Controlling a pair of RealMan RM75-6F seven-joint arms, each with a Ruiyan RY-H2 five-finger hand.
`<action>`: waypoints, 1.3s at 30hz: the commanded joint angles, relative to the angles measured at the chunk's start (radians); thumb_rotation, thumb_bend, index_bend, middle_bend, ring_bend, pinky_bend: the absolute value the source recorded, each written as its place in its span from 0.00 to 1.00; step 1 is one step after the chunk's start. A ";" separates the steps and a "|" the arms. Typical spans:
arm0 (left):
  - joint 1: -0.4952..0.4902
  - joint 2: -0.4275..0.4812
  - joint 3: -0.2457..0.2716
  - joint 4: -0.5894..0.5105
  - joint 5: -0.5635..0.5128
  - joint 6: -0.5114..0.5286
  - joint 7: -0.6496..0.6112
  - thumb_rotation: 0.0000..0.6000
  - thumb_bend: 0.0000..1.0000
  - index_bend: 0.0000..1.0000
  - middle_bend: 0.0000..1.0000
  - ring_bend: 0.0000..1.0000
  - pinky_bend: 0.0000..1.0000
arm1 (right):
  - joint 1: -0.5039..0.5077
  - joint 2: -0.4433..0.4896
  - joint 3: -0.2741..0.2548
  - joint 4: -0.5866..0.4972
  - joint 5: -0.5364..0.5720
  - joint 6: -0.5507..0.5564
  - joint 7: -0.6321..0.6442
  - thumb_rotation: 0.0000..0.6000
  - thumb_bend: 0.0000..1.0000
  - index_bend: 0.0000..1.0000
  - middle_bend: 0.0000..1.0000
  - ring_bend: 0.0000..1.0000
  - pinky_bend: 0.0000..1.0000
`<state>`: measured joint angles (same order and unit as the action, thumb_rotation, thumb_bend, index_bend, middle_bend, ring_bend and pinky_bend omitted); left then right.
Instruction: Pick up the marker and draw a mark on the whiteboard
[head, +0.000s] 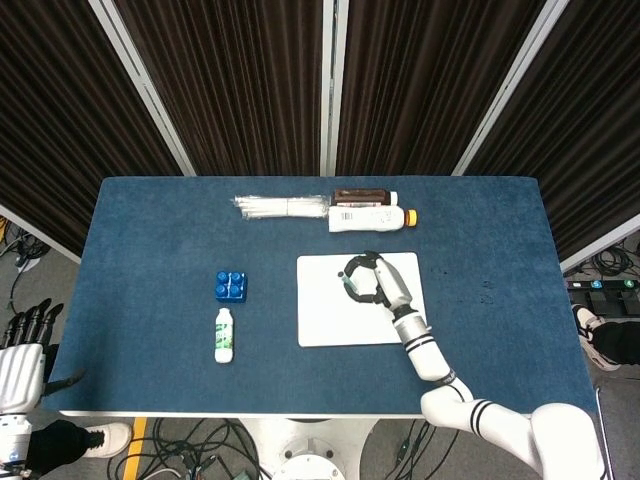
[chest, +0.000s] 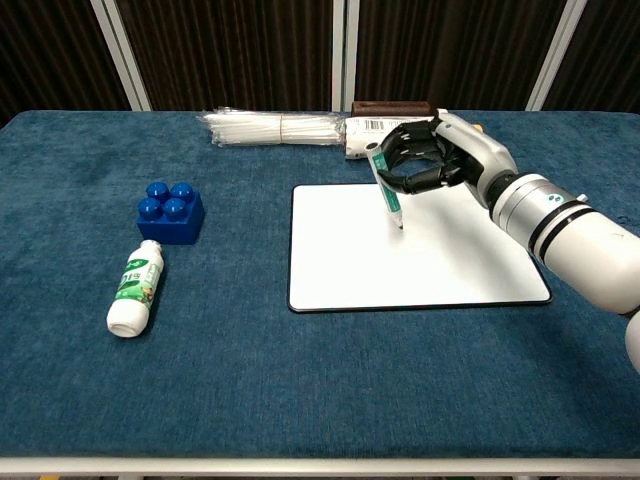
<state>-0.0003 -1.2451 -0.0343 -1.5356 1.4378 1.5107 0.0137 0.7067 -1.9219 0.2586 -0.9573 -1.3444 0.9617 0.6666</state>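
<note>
Marker (chest: 387, 194) sits clamped in the right hand (chest: 430, 155), fingers curled around its upper barrel, tip pointing down toward the whiteboard (chest: 415, 290). In the chest view the tip lies over the upper middle of the white surface; whether it touches the board cannot be told. The head view shows the same hand (head: 375, 281) over the whiteboard (head: 325, 315), the marker (head: 350, 284) only partly visible among the fingers. The board's surface looks blank in both views.

The left hand (head: 22, 350) hangs off the table's near-left corner, well apart from everything, holding nothing, its dark fingers extended and slightly apart.

Behind the board, along the far edge of the blue table (chest: 300, 390), lie a bundle of clear straws (chest: 270, 128), a white bottle with a yellow cap (head: 370, 218) on its side, and a dark brown object (head: 362, 196) just behind that bottle. To the left sit a blue building block (chest: 170, 211) and, nearer the camera, a small white bottle with a green label (chest: 136, 288) lying down.
</note>
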 joint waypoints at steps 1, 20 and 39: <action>0.000 -0.001 0.000 0.002 -0.001 -0.001 -0.001 1.00 0.00 0.09 0.00 0.00 0.00 | 0.002 -0.013 -0.032 0.007 -0.032 0.003 0.012 1.00 0.38 0.67 0.57 0.29 0.12; -0.001 -0.003 0.000 0.005 0.009 0.001 -0.005 1.00 0.00 0.09 0.00 0.00 0.00 | -0.033 0.049 -0.054 -0.110 -0.054 0.047 0.021 1.00 0.38 0.67 0.57 0.29 0.12; 0.007 -0.006 0.006 0.014 0.003 -0.002 -0.026 1.00 0.00 0.09 0.00 0.00 0.00 | -0.037 0.048 -0.111 -0.055 -0.081 0.011 0.009 1.00 0.39 0.68 0.57 0.29 0.12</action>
<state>0.0061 -1.2512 -0.0288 -1.5213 1.4409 1.5084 -0.0124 0.6834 -1.8974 0.1656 -0.9949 -1.4178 0.9759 0.6883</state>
